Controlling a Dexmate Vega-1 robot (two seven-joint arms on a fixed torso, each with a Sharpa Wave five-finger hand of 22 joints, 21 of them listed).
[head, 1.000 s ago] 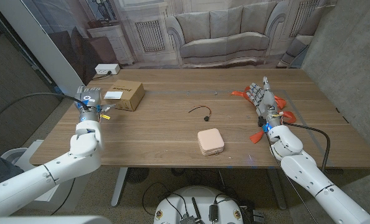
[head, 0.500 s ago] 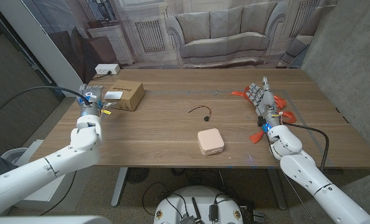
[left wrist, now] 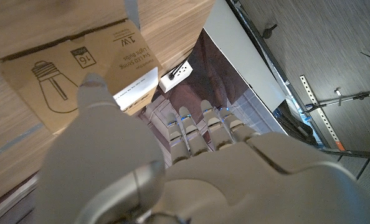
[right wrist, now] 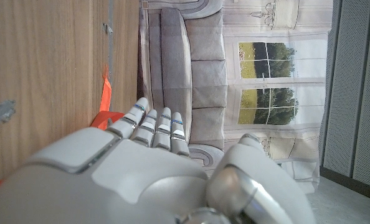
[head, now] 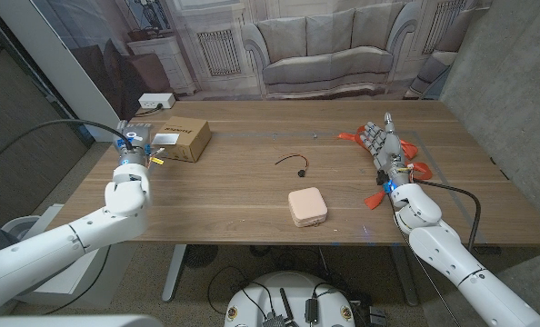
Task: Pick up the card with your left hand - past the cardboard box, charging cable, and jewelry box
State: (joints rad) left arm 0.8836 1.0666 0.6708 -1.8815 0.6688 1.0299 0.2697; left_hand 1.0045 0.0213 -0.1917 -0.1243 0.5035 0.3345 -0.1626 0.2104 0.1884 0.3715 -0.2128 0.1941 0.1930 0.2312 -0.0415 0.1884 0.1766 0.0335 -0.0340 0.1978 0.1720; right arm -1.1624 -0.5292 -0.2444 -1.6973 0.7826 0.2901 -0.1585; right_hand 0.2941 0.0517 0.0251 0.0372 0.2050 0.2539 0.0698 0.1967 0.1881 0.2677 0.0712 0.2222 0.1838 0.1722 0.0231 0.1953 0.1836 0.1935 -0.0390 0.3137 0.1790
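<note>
Left arm crept forward along desk point(head: 252, 195) edge since a second ago, left robot hand point(head: 134, 150) now just beside cardboard box point(head: 181, 139). Robot hand holds nothing, fingers extended. Right robot hand point(head: 384, 145) unmoved, fingers spread, empty, over loose orange ribbon. Jewelry box point(head: 306, 206) and charging cable point(head: 294, 163) untouched mid-desk. White card point(head: 165, 139) lies on box top, near fingertips; reach looks nearly closed, grasp not yet made.
</note>
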